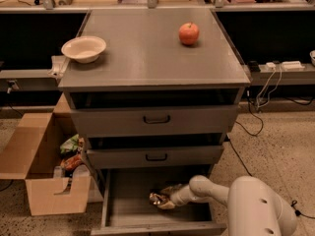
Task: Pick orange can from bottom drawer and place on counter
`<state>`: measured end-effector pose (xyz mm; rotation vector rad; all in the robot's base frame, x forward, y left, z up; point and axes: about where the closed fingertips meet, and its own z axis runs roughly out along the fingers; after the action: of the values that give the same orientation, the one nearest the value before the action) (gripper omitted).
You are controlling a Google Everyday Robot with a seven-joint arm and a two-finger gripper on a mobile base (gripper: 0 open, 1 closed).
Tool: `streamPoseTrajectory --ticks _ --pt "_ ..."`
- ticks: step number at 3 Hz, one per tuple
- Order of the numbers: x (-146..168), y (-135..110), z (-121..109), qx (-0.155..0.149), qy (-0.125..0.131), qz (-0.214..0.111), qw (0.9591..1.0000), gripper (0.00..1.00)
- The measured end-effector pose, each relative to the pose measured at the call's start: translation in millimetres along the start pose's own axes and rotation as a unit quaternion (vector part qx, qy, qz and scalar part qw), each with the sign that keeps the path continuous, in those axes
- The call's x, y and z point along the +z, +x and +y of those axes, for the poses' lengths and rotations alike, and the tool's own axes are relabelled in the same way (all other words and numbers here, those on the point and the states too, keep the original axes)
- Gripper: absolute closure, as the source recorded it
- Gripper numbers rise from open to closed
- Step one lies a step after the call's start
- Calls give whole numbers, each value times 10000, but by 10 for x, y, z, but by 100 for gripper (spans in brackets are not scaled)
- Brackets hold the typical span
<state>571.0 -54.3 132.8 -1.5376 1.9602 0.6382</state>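
Observation:
The orange can (157,198) is a small shiny dented can lying on the floor of the open bottom drawer (129,206). My gripper (167,199) reaches into the drawer from the right, low over the floor, and is at the can, touching it. The white arm (246,205) enters from the bottom right. The counter (147,53) is the broad grey top of the cabinet, above the two drawers with black handles.
A red-orange apple (189,33) sits at the back right of the counter and a cream bowl (83,48) at its left edge. An open cardboard box (44,166) with packets stands on the floor to the left. Cables (266,87) hang at the right.

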Motion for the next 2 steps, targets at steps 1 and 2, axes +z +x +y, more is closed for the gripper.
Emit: streamPoseTrajectory --ticks 1,2 --pt "15 16 -2 -1 -62 -95 9999 88" --pt "-100 -62 -9 -77 -147 -498 9986 100"
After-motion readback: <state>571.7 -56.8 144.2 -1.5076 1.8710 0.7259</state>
